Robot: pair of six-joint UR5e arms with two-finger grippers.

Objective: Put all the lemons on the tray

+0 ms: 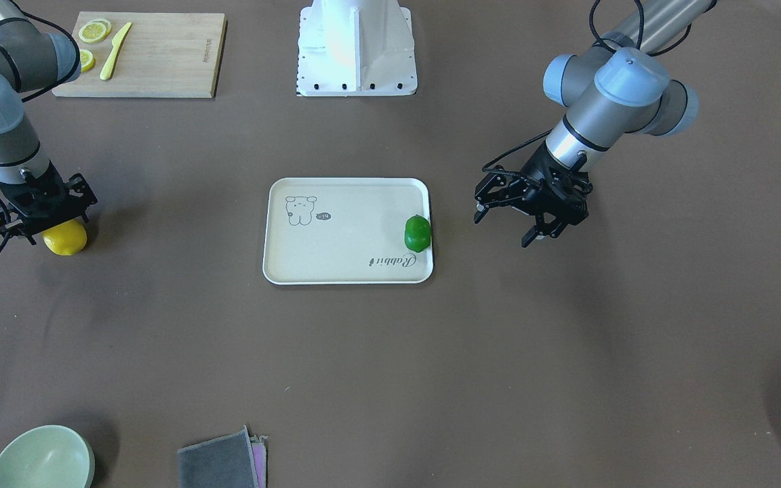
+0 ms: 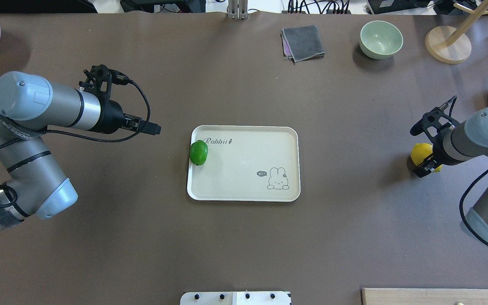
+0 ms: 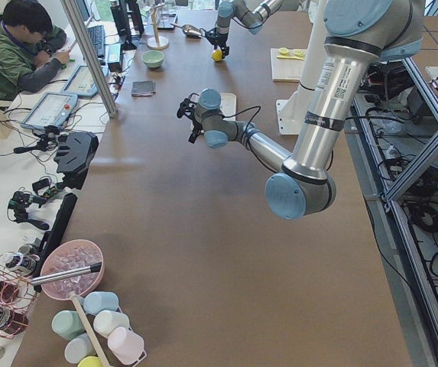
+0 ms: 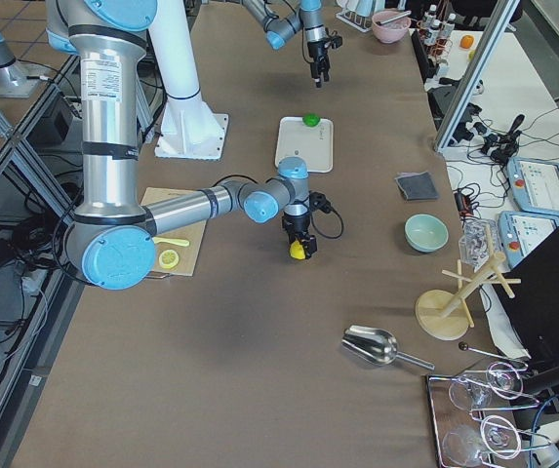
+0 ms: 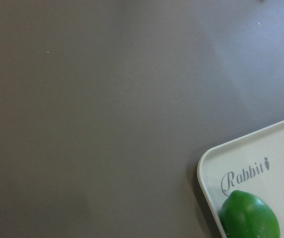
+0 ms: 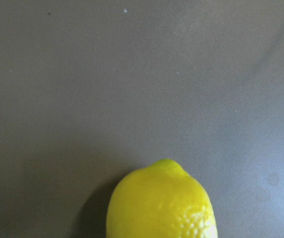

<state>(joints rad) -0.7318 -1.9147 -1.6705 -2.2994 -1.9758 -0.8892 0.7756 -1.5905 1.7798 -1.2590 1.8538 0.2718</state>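
Overhead exterior: half done, 2nd pick underway.
Green lemon (image 2: 198, 152) lies on tray (image 2: 244, 188) at its edge; left gripper (image 1: 504, 229) hangs spread. Right gripper (image 1: 57, 220) covers yellow lemon (image 2: 421, 153) on worktop (image 2: 244, 245), grip unclear; next probably needs clamp, then lift.

Green lemon (image 2: 198, 152) at tray (image 2: 244, 169) rim

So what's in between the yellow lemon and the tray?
Nothing. In the overhead view, only bare brown table lies between the yellow lemon and the tray.
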